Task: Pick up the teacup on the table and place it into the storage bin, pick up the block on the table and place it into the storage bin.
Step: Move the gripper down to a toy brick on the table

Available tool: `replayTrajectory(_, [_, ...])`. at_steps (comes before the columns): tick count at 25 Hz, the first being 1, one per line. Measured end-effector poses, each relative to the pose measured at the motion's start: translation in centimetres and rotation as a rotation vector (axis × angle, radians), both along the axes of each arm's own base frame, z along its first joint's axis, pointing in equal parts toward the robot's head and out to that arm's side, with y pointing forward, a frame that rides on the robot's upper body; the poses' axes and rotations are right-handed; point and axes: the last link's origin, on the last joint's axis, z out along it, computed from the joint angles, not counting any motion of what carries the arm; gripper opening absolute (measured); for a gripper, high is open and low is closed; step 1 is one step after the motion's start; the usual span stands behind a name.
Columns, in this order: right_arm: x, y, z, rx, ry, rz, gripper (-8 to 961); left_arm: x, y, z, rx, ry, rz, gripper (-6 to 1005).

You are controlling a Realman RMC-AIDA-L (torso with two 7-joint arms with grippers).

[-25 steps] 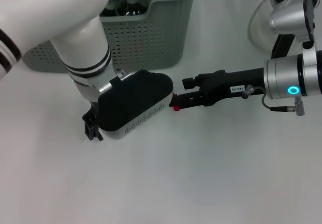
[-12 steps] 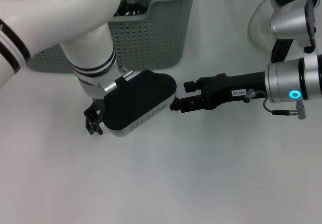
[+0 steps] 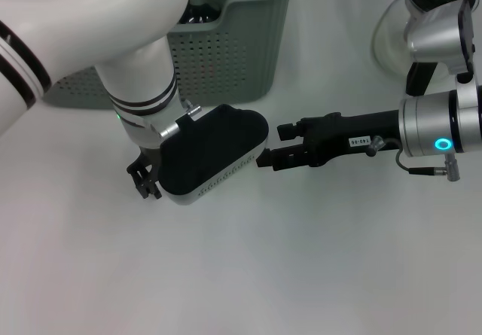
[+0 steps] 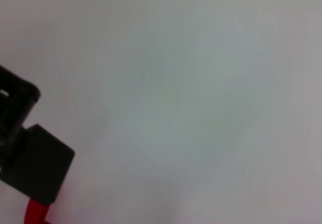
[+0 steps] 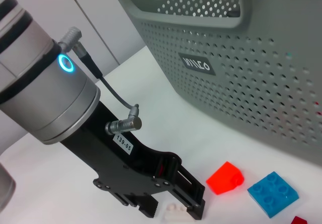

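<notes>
I'm driving a two-armed robot at a white table [image 3: 316,275]. My left gripper [image 3: 144,181] hangs low over the table just in front of the storage bin [image 3: 226,49]; my right wrist camera shows its fingers open over a small pale piece, probably a block [image 5: 169,212], though I can't be sure. A red block [image 5: 225,177] and a blue block [image 5: 272,193] lie beside it, near the bin's perforated wall. My right gripper [image 3: 269,156] reaches in sideways, fingers wide apart, empty. No teacup is visible. I judge I should grip the pale piece, lift straight up, clear the bin's rim, then release inside.
</notes>
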Motion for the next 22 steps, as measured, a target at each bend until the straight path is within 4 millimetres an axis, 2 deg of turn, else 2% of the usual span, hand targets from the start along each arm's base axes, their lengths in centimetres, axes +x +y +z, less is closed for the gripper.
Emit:
replayTrajectory(6, [0.12, -0.06, 0.00, 0.001, -0.001, 0.001, 913, 0.14, 0.10, -0.03, 0.011, -0.003, 0.002, 644])
replayTrajectory(22, [0.31, -0.19, -0.04, 0.004, -0.002, 0.010, 913, -0.08, -0.14, -0.25, 0.022, 0.008, 0.026, 642])
